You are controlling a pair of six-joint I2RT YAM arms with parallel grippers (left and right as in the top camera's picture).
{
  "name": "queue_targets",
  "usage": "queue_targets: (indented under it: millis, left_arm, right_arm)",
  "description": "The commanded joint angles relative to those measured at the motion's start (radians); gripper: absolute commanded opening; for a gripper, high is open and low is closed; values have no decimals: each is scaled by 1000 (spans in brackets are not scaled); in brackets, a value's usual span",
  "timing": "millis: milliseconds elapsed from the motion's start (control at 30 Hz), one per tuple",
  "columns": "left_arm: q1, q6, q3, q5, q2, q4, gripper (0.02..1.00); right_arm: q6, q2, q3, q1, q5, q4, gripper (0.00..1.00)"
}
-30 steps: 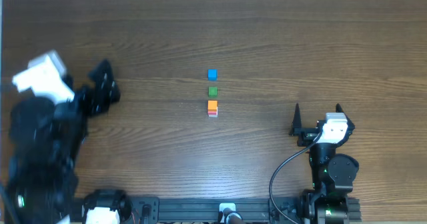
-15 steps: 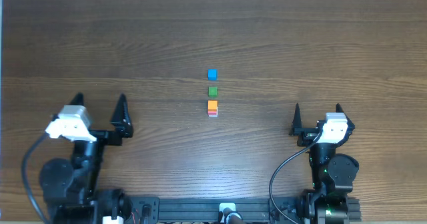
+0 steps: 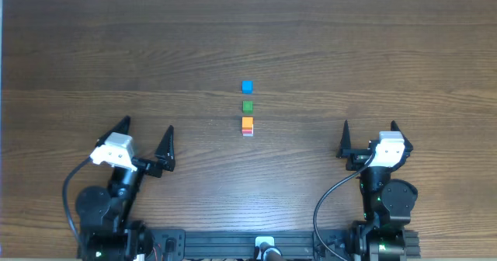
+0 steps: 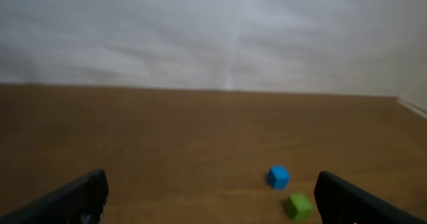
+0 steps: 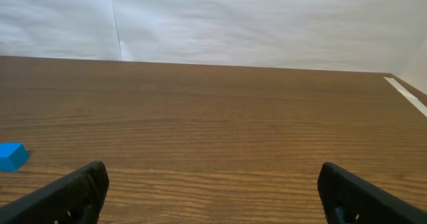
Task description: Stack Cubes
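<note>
Currently, left pincer and right pincer — both wide open, empty — stand well apart from 1 row on the table: blue cube, green cube, orange cube.

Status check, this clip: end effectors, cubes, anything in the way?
Left end effector open, empty. Right end effector open, empty. Blue cube, green cube unstacked; orange cube atop lower cube. Path to cubes unobstructed.
</note>
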Motion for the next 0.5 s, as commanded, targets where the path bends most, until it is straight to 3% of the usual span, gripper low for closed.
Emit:
queue_targets:
  millis: [33, 500]
  left_arm:
    - [-4, 17, -69, 14, -16, 19, 996]
    - [-4, 17, -101, 13, -16, 59, 998]
  right_arm:
    - [-1, -8, -5, 1, -8, -2, 993]
    - [-1, -8, -5, 1, -8, -2, 993]
